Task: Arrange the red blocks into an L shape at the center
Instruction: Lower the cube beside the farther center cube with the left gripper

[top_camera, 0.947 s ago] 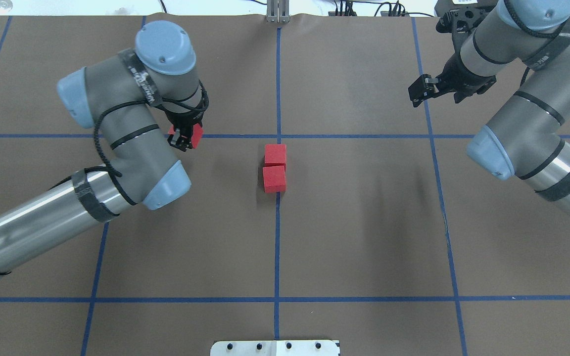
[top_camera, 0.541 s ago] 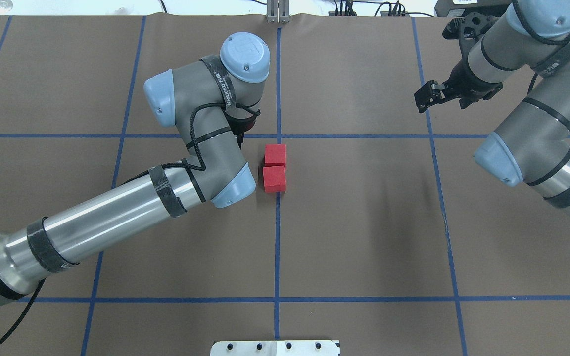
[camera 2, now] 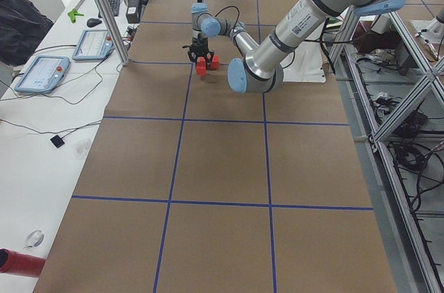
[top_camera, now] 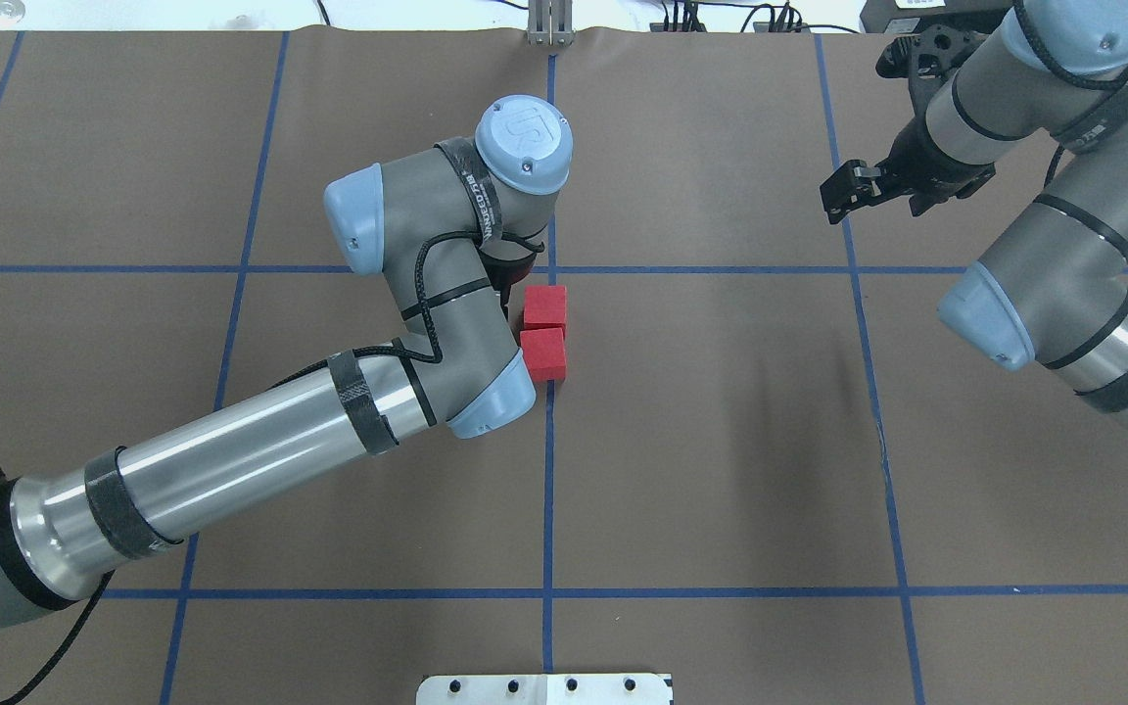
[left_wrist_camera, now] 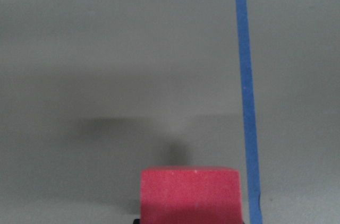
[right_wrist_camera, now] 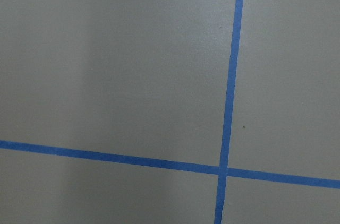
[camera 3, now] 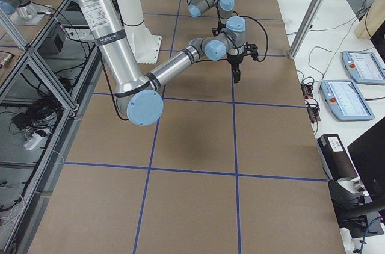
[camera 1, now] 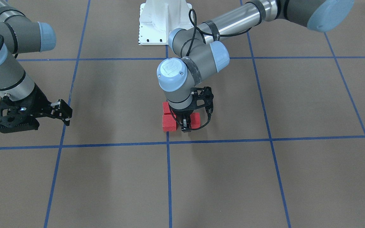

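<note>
Third red block (camera 1: pixel 196 118): clenched in my left gripper (camera 1: pixel 190 123), beside the two placed red blocks (top_camera: pixel 543 352) by the centre crossing (camera 1: pixel 168 143) of the tabletop (camera 1: pixel 309 101); I'd seat it flush, square against the crossing-side one, then release; right gripper (camera 1: pixel 64 111) parted, empty.

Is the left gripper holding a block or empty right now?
Holding. The left gripper is shut on a red block, visible low in its wrist view.
</note>
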